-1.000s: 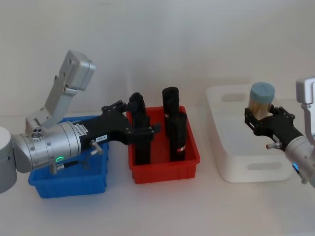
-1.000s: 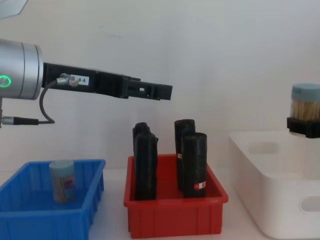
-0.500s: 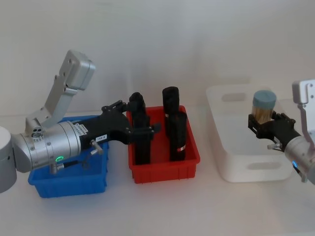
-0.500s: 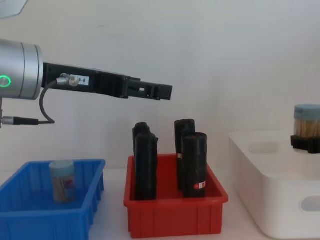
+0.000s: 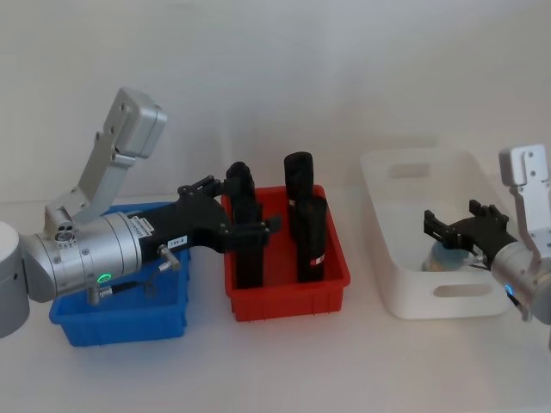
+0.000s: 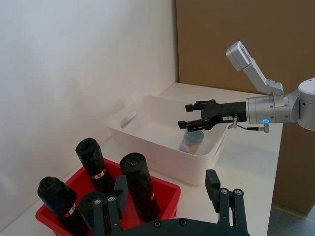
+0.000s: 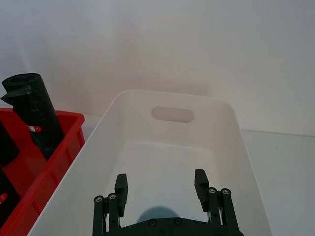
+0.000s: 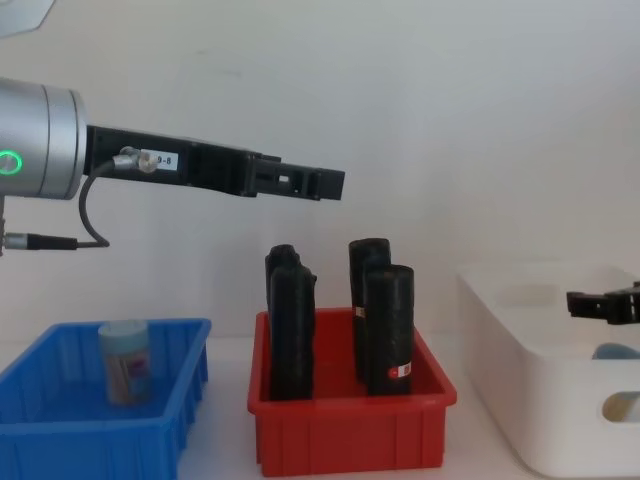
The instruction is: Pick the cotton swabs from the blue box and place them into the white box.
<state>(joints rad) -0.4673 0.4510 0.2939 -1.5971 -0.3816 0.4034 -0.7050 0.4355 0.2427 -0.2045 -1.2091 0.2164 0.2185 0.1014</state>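
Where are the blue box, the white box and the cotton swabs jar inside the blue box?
blue box [image 8: 90,455]: chest view, front wall.
white box [image 5: 409,297]: head view, front wall.
cotton swabs jar [image 8: 127,366]: chest view, clear body.

R tool [image 5: 439,232] spread at swab jar [image 5: 442,257] in white box [image 5: 405,288], L tool [image 5: 248,215] over red bin [image 5: 288,301]

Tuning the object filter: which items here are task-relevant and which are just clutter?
Job: remaining swab jar, in the blue box; delivered swab jar, in the white box under the open right gripper; left gripper, open above the red bin.
Clutter: red bin; four black rolls standing in it.
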